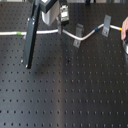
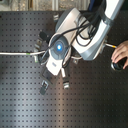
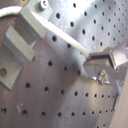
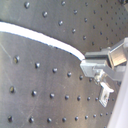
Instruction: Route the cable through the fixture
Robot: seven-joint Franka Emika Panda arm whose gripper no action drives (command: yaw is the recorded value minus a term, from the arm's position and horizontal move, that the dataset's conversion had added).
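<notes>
The white cable (image 1: 50, 32) lies across the back of the black perforated board, with its green-yellow band (image 1: 19, 34) near the first exterior view's left. It passes a small grey fixture clip (image 1: 76, 42), curves up to a second clip (image 1: 106, 26), and its yellow tip (image 1: 122, 28) is at the right edge. My gripper (image 1: 61, 29) is down on the cable, left of the first clip. In both wrist views the cable (image 3: 70, 44) (image 4: 45, 39) ends between the closed fingertips (image 3: 89, 58) (image 4: 86, 59). A grey bracket (image 3: 20, 40) stands beside the cable.
A person's hand (image 1: 125, 31) holds the cable's tip end at the first exterior view's right edge; it also shows in the second exterior view (image 2: 120, 52). A black slanted part of my hand's mount hangs left of my gripper's fingers. The arm (image 2: 65, 42) hides the board's middle in the second exterior view, with my hand's camera mounts below it.
</notes>
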